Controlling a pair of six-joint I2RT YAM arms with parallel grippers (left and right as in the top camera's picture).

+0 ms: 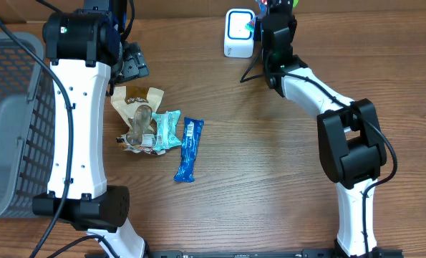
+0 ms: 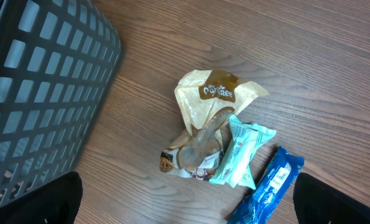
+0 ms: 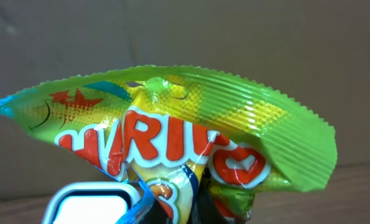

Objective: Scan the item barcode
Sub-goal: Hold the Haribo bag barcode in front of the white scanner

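The item is a crinkled green and yellow snack packet [image 3: 191, 118] with red lettering, and it fills the right wrist view. My right gripper [image 3: 194, 214] is shut on its lower end; the fingers are mostly hidden behind it. From overhead, the right gripper [image 1: 273, 8] holds a sliver of the packet [image 1: 251, 26] beside the white barcode scanner [image 1: 238, 32] at the table's back edge. The scanner's pale window [image 3: 88, 208] shows just left of the packet. My left gripper [image 1: 130, 63] hovers open above the snack pile, its fingertips [image 2: 48, 199] wide apart with nothing between them.
A pile of snacks lies left of centre: a cream and brown bag [image 1: 137, 100], a teal packet [image 1: 166, 129] and a blue packet [image 1: 189, 149]. A grey mesh basket [image 1: 8, 122] stands at the left edge, and its wall [image 2: 41, 81] shows in the left wrist view.
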